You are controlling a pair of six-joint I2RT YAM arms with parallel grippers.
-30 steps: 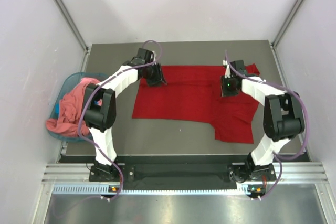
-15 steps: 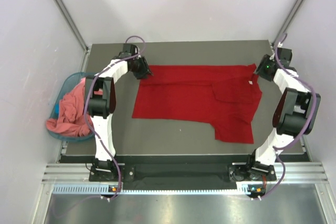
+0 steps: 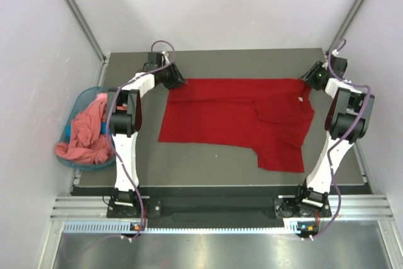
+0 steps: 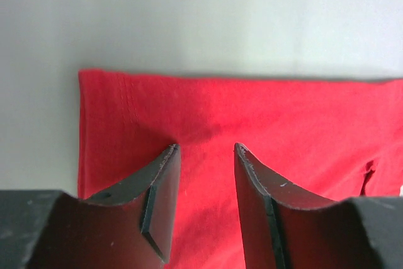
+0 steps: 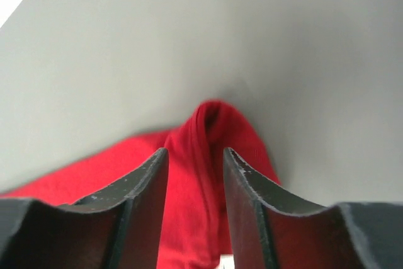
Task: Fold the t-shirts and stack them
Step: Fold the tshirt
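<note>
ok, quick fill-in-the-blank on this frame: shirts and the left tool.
1. The red t-shirt lies spread on the ____.
2. The pink t-shirt is bunched in the teal ____.
3. The left tool hangs over the red t-shirt's far ____ corner.
4. The white neck label sits near the red t-shirt's far ____ corner.

Missing words: table; basket; left; right.

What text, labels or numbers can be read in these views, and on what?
No legible text in any view.
White neck label on the red t-shirt: too small to read from the top camera.
Pink t-shirt and teal basket: no print or markings visible.
Both wrist views: only plain red cloth and bare table, no text.
</note>
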